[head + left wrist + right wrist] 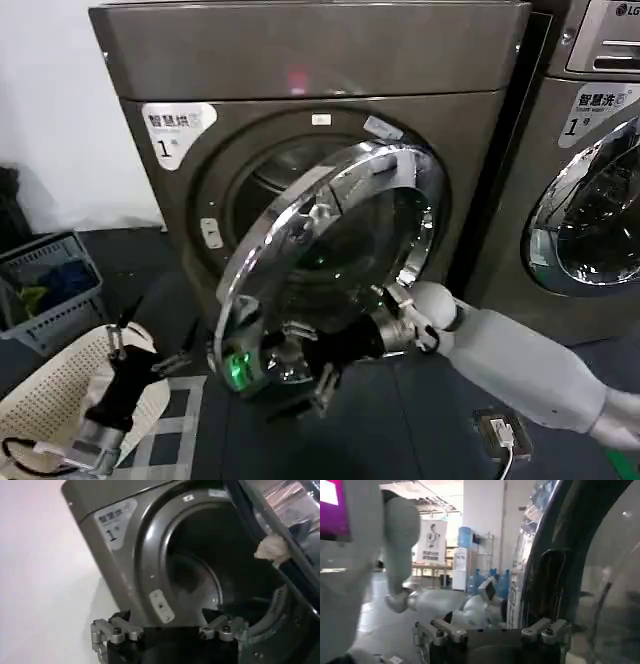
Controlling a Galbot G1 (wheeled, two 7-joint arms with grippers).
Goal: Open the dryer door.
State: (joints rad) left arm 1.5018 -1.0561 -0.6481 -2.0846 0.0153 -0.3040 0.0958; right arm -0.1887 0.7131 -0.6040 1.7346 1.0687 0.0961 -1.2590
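Head view: your right gripper (pixel 300 372) sits behind the half-open dryer door (pixel 330 265).
Its grip is unclear; left gripper (pixel 125 345) waits, fingers apart.

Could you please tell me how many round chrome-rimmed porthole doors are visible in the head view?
2. The dryer door hangs partly open in front of the dryer, with the right gripper at its lower edge. A second door sits on the neighbouring machine at the right edge, partly cropped.

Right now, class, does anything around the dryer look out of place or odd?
Nothing looks damaged or spilled. The dryer door stands partly open off the dryer, the right claw behind its lower rim. The left claw waits low beside a basket.
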